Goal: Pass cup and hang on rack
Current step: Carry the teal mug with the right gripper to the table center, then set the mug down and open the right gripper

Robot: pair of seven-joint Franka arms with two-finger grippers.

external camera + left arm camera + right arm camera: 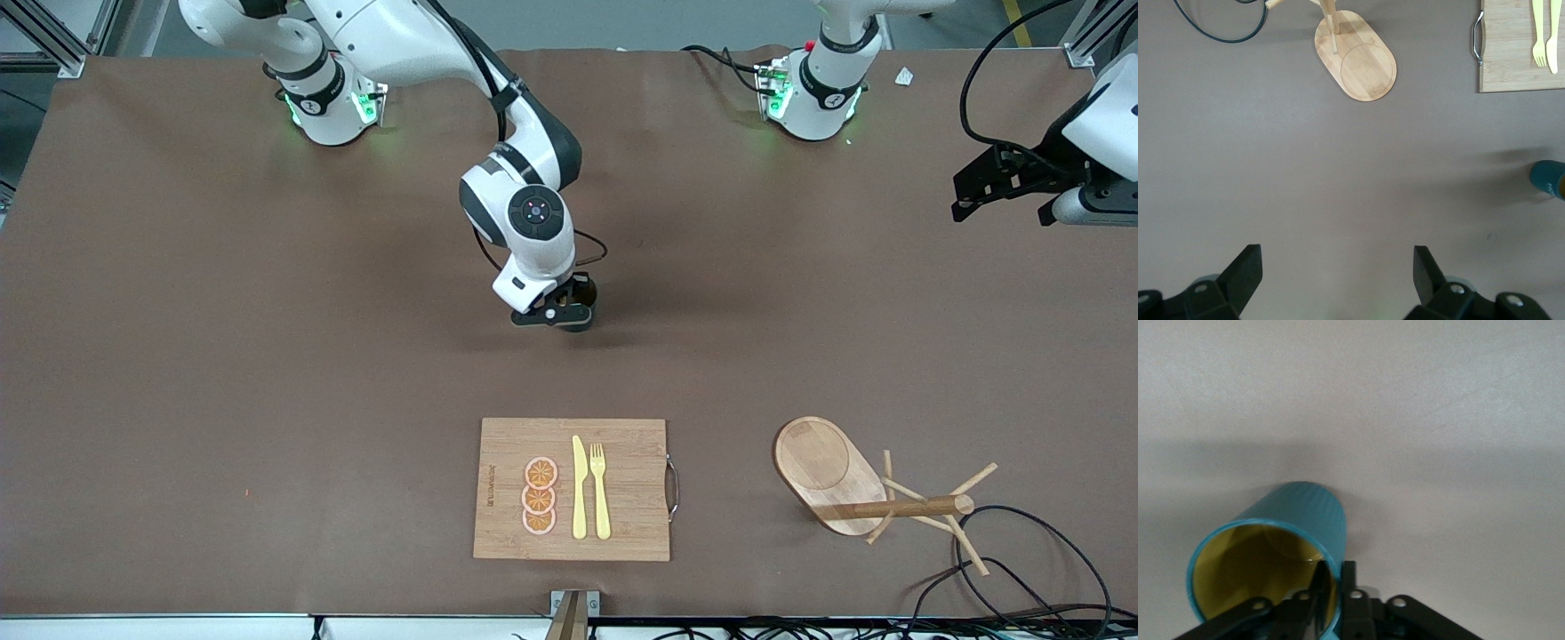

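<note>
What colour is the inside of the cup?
Mustard yellow inside the cup, teal outside; the right wrist view shows it best.

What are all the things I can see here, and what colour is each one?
cup: one, teal outside, yellow inside, mid-table, rim pinched by the right gripper
rack: one, light wood, near the front camera, toward the left arm's end
cutting board: one, bamboo, beside the rack
orange slices: three, on the board
knife: one, yellow, on the board
fork: one, yellow, beside the knife
cables: black, beside the rack
right gripper: shut on the cup
left gripper: open, waiting over bare table
</note>
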